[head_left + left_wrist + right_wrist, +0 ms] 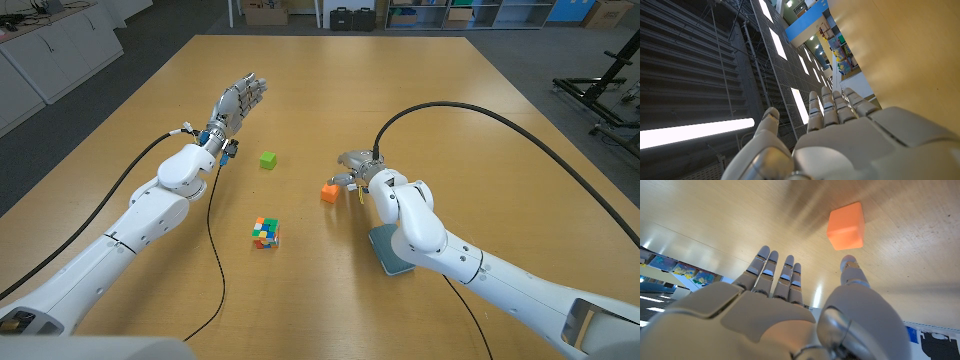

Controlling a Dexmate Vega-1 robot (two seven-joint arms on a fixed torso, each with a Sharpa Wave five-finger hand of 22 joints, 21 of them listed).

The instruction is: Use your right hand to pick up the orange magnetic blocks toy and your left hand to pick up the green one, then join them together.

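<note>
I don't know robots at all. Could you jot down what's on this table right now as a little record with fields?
Table: wooden
Orange block: on the table, just off the right hand's fingers, not held
Green block: on the table, apart from both hands
Coloured cube: nearer the robot
Pad: blue-grey, under the right arm
Right hand: open, beside the orange block
Left hand: open, raised, holding nothing
</note>
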